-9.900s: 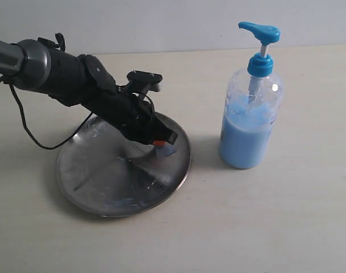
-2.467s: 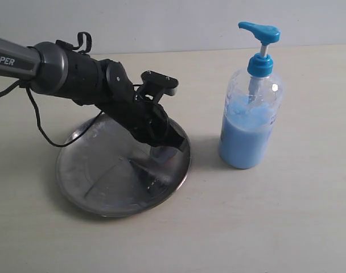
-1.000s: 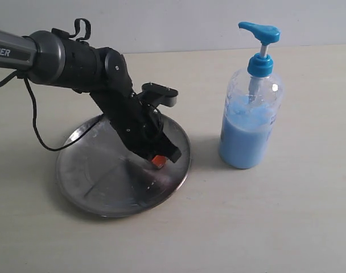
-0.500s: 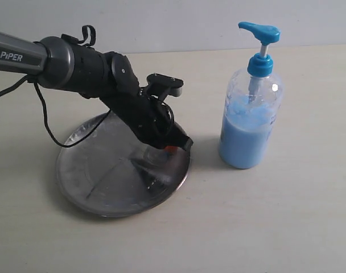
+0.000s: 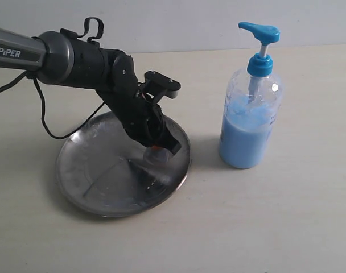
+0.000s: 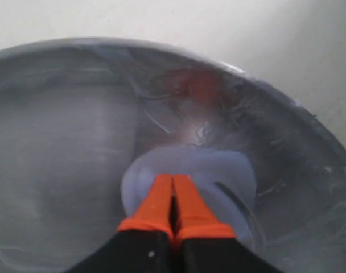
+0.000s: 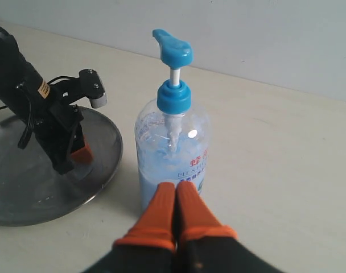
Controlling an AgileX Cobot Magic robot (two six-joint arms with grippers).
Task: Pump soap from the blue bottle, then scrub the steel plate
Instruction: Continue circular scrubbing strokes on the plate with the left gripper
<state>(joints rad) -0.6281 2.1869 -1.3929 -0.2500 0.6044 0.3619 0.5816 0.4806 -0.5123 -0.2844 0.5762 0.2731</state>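
The steel plate [image 5: 87,165] lies on the table at the left. My left gripper [image 5: 159,149] is shut with nothing held, its orange tips pressed down on the plate's right part. A pale blue smear of soap [image 6: 218,170] spreads on the plate [image 6: 65,131] under and around the left gripper [image 6: 173,179]. The blue bottle [image 5: 250,128] stands upright to the right of the plate, its pump head up and about half full of light blue soap [image 5: 244,142]. My right gripper [image 7: 176,186] is shut and empty, pointing at the bottle [image 7: 173,136] from close by; the exterior view does not show it.
The left arm [image 5: 76,60] reaches in from the left over the plate, with a black cable [image 5: 50,122] hanging beside it. A pale wall [image 5: 173,23] runs behind the beige table [image 5: 264,227].
In the last second the left gripper's tips slid on the plate toward its right rim and then back. The bottle has not moved.
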